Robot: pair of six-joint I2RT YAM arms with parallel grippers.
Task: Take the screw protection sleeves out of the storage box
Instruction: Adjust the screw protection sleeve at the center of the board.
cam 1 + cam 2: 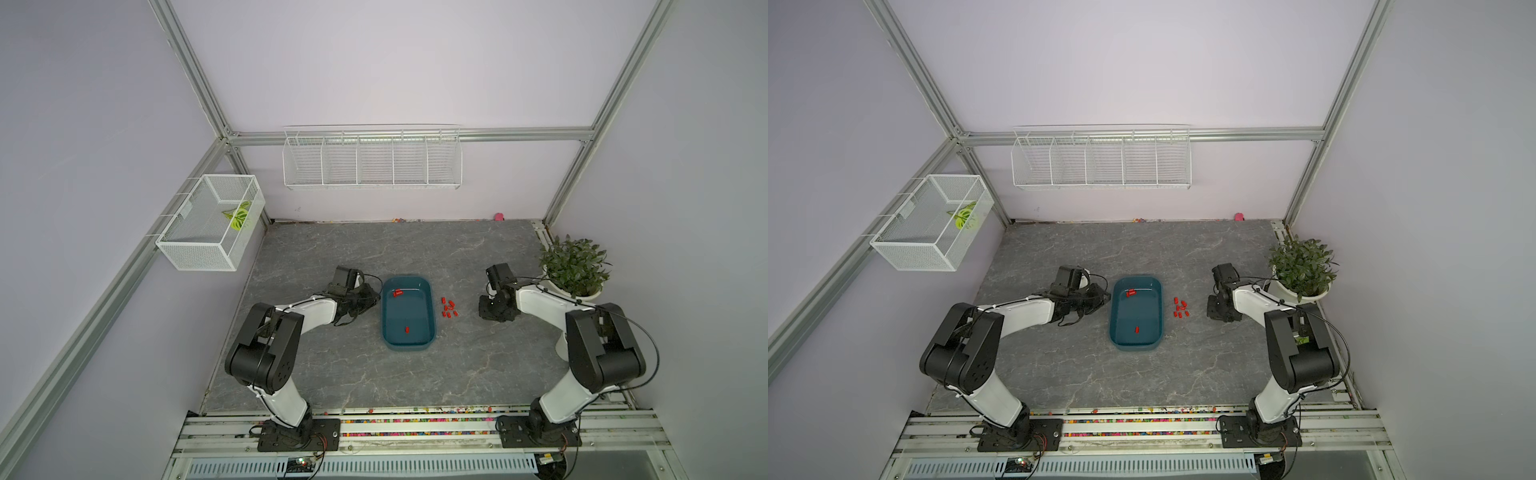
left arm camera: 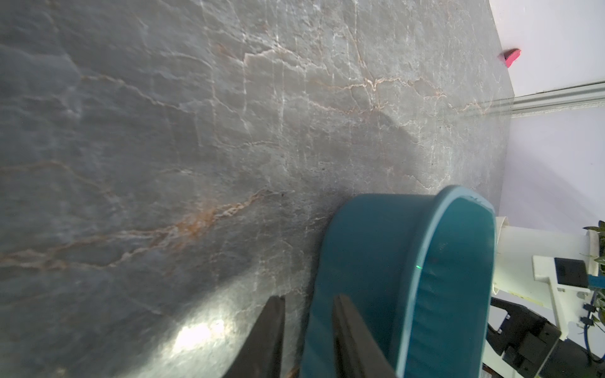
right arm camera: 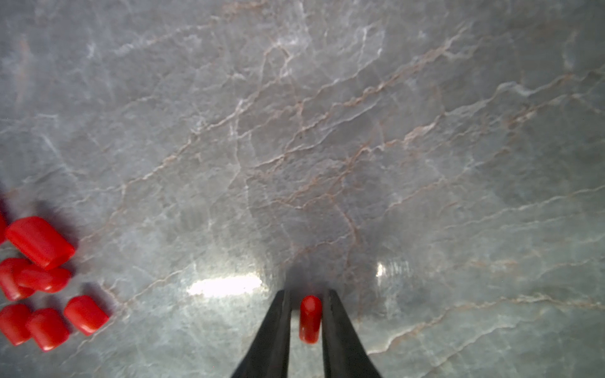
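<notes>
The teal storage box sits mid-table with a few red screw protection sleeves on its floor. Several more sleeves lie in a pile on the table to its right. My right gripper is low over the table right of that pile. One sleeve is between its fingers, and a thin gap shows on one side. My left gripper rests by the box's left wall, jaws slightly apart and empty.
A potted plant stands at the right edge behind the right arm. A white mesh basket hangs on the left wall and a wire rack on the back wall. A small pink object lies at the back edge.
</notes>
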